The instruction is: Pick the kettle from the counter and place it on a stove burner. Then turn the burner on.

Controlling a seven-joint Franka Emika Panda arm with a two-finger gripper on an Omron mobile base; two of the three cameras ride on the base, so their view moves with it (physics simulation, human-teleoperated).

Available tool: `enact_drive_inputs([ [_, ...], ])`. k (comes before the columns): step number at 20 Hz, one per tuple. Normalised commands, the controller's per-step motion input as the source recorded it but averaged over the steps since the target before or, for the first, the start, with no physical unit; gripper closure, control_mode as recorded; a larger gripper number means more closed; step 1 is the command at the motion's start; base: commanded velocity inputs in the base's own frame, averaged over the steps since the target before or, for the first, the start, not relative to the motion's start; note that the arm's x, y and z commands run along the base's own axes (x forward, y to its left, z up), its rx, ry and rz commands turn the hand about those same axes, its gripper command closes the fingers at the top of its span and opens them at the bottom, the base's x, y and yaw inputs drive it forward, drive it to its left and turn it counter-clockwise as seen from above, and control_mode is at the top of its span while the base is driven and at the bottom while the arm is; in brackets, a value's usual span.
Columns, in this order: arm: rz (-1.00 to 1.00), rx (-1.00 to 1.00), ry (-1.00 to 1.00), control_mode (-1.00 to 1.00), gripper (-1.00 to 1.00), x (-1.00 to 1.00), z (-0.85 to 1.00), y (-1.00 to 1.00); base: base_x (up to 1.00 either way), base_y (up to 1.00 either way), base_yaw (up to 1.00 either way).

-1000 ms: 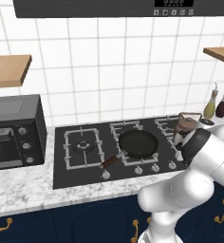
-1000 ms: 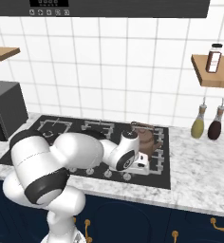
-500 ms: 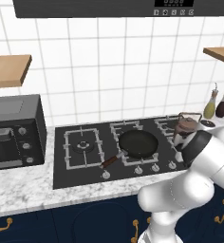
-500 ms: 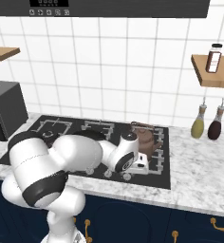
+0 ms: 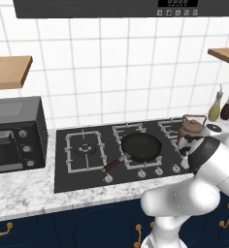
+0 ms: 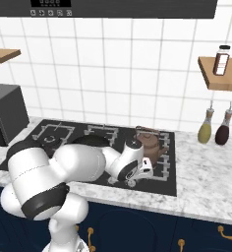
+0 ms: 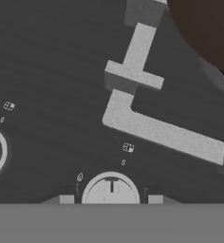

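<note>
- The kettle (image 5: 190, 130) already sits on the right-hand stove burner (image 6: 159, 152) of the black cooktop (image 5: 82, 169), off the marble counter (image 6: 206, 182), so I judge the placing step done.
- The step in hand is turning the burner on. My gripper (image 6: 137, 173) is low over the cooktop's front edge, just in front of the kettle.
- In the hand view a round silver knob (image 7: 110, 190) lies straight between my two finger tips (image 7: 66, 199), with its pointer mark facing up the view. A grey bar of the grate (image 7: 163, 134) and the kettle's dark brown underside (image 7: 209, 23) lie beyond it.
- My fingers stand partly apart on either side of the knob; I cannot tell whether they are touching it yet, and nothing is held.
- The frying pan (image 5: 140, 147) rests on the middle burner, well clear of my hand, and two bottles (image 6: 214, 128) stand by the wall to the right.
- Next, I think, I must settle down over this knob, close on it squarely, then twist. It looks small and smooth, so an off-centre pinch could slip.
- I should also make sure this knob serves the kettle's burner; I cannot read its marking.
</note>
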Motion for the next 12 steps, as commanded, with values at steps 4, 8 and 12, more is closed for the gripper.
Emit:
enact_drive_inputs([
  [4,0.35,-0.14,0.0,-1.0,1.0,0.0,0.0,0.08,0.0,0.0,0.0],
  [8,0.36,-0.14,0.0,-1.0,1.0,0.0,0.0,0.1,0.0,0.0,0.0],
  [12,0.36,-0.14,0.0,-1.0,1.0,-0.03,0.02,0.04,0.0,0.0,0.0],
])
